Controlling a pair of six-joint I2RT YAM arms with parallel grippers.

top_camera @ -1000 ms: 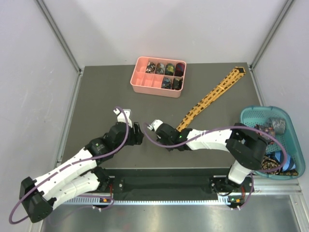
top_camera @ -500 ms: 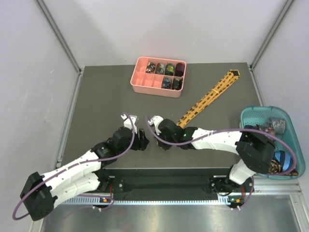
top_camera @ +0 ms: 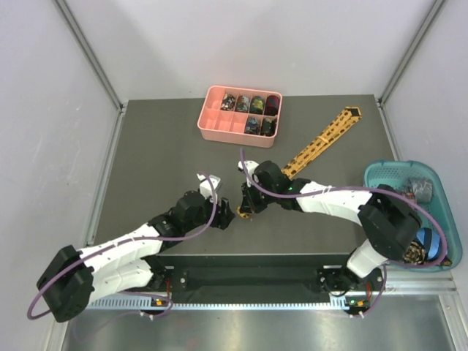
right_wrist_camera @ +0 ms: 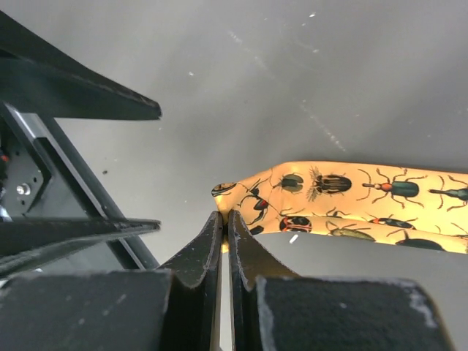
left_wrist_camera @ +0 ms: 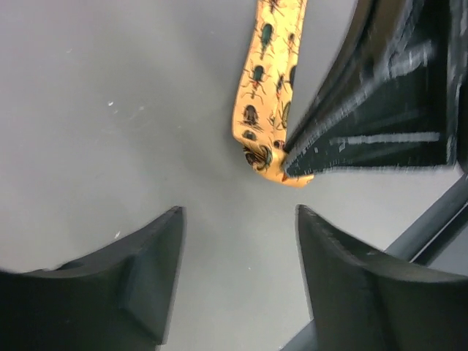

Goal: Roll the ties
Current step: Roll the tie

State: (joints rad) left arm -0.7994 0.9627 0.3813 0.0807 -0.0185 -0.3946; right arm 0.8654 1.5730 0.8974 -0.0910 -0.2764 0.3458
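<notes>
A long golden-yellow fabric necktie printed with dark beetles [top_camera: 322, 139] lies diagonally across the dark bench [top_camera: 153, 161]. One end is near the far right corner and the folded end is toward the middle. The right pincer [top_camera: 246, 210] is clamped tight on that folded end. The left pincer [top_camera: 225, 218] hovers just beside it, jaws apart, holding nothing. A pink plastic compartment tray [top_camera: 219, 133] at the far edge carries small rolled tie coils [top_camera: 252, 106] in several compartments. More ties [top_camera: 418, 191] sit in a teal plastic basket [top_camera: 380, 175] beside the bench's right edge.
</notes>
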